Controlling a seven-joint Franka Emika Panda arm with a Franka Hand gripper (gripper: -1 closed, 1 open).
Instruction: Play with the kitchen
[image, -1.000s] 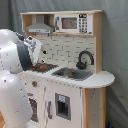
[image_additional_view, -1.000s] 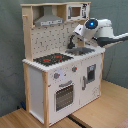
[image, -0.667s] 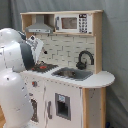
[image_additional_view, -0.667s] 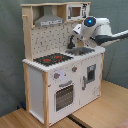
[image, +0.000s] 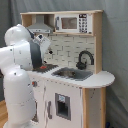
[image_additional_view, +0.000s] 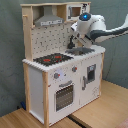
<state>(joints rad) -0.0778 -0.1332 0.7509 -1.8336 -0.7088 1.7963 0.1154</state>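
One kitchen (image_additional_view: 60, 65) fills mid-frame in both exterior views | hand (image_additional_view: 75, 44) upper right in the second exterior view, over sink (image_additional_view: 80, 50) | grip state: cannot tell

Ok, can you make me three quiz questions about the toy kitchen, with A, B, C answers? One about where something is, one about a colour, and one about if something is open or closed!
1. Where is the microwave on the kitchen?
A. On the floor
B. Up on the top shelf
C. Inside the sink

2. What colour are the burners on the stovetop?
A. Red
B. Blue
C. Green

3. How is the oven door?
A. Wide open
B. Taken off
C. Closed

Answers:
1. B, since it sits on the top shelf beside the grey hood in the first exterior view.
2. A, since red rings show on the black stovetop in the second exterior view.
3. C, since the door lies flat against the front of the kitchen.
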